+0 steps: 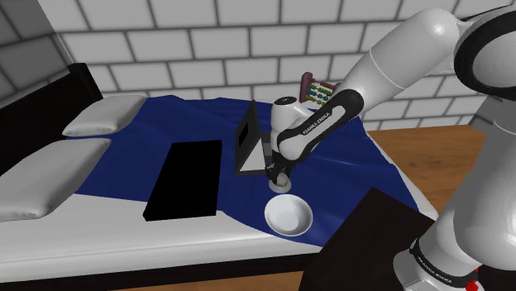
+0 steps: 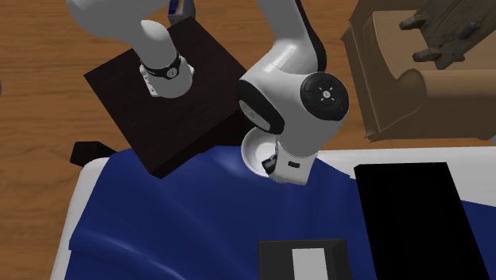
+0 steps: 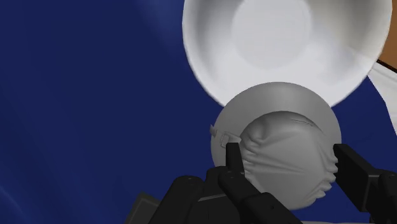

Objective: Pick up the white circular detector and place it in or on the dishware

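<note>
— Fingers [image 3: 232,167] nearest the lens: two black ones, one either side of the detector [image 3: 273,124], each against its raised middle. Claw [image 3: 286,153] reads as closed on the disc, not on air.
— Where's the disc, then?
— Between the jaws, at the near edge of the bowl [image 3: 216,60]; from the wrist it overlaps the rim. Shoulder view puts it under the hand, low over the blue blanket [image 3: 95,95], with the bowl just beside it at the bed's near edge. Can't tell whether it clears the cloth.
— Step?
— Pick looks done; carry to the bowl is in hand. Judgement only.
— Next move needs?
— Short travel to bring the disc over the bowl's hollow, with enough height to pass the rim. Then a low release, so it doesn't bounce out or tip the bowl.
— Heading, long axis?
— None worth noting: it's round. Face with a wrinkled raised middle is turned toward the hand, so it sits level, gripped across that middle. Any rotation fits the bowl.
— Farther off?
— Black slab [image 1: 183,178] on the bed, pillows [image 1: 103,113] beyond.
</note>
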